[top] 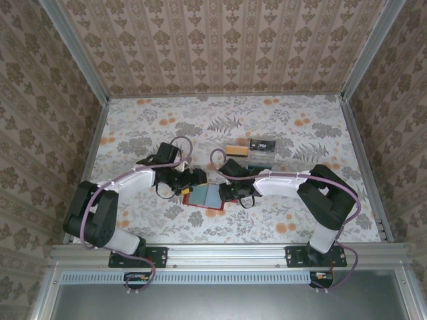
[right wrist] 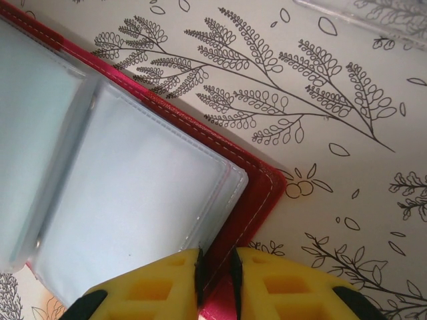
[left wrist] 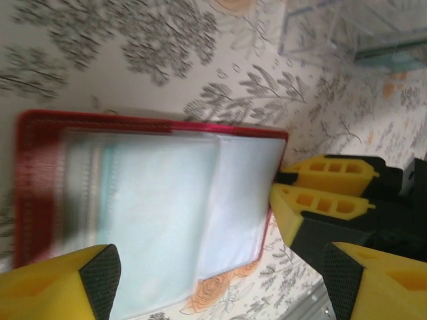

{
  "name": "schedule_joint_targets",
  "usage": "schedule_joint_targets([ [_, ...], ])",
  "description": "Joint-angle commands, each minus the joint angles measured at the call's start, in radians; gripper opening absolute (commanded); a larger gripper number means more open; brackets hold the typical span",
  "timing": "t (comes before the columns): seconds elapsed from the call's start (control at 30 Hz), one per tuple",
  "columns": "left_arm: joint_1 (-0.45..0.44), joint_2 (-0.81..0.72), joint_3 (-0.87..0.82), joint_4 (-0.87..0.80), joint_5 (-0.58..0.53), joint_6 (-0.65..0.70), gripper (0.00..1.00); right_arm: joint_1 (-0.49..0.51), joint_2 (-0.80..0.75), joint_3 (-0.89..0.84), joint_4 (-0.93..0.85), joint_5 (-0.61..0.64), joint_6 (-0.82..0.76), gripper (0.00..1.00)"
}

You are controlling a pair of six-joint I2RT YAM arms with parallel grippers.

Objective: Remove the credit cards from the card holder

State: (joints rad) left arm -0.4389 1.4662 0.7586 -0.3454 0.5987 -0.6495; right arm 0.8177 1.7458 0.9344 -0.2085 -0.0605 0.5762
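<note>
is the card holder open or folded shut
Open, spread flat: the card holder shows pale sleeves face up inside its red border. The right gripper has its jaws pinching the red edge.

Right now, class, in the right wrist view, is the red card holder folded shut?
No, the card holder lies open, its pale plastic sleeves facing up inside the red border.

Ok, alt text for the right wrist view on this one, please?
The right gripper pinches the red edge of the open card holder near its corner, yellow fingers almost closed on it. Pale grey-blue plastic sleeves fill the holder, which lies flat on a table covered in a leaf-print cloth.
</note>
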Motion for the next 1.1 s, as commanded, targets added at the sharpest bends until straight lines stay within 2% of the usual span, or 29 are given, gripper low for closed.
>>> schedule_joint_targets([
  [0.0,0.012,0.021,-0.006,-0.056,-0.041,0.024,0.82,-0.004,0.05,-0.011,-0.009,0.0,0.004,0.22],
  [0.3,-0.012,0.054,-0.016,-0.03,-0.012,0.025,0.8,-0.003,0.05,-0.013,-0.009,-0.001,0.005,0.22],
  [0.63,-0.011,0.002,-0.01,-0.033,-0.02,0.023,0.79,-0.003,0.047,-0.02,-0.005,-0.002,0.008,0.22],
  [1.07,-0.012,0.078,-0.025,-0.022,-0.004,0.024,0.77,-0.003,0.047,-0.021,-0.001,-0.004,0.011,0.22],
])
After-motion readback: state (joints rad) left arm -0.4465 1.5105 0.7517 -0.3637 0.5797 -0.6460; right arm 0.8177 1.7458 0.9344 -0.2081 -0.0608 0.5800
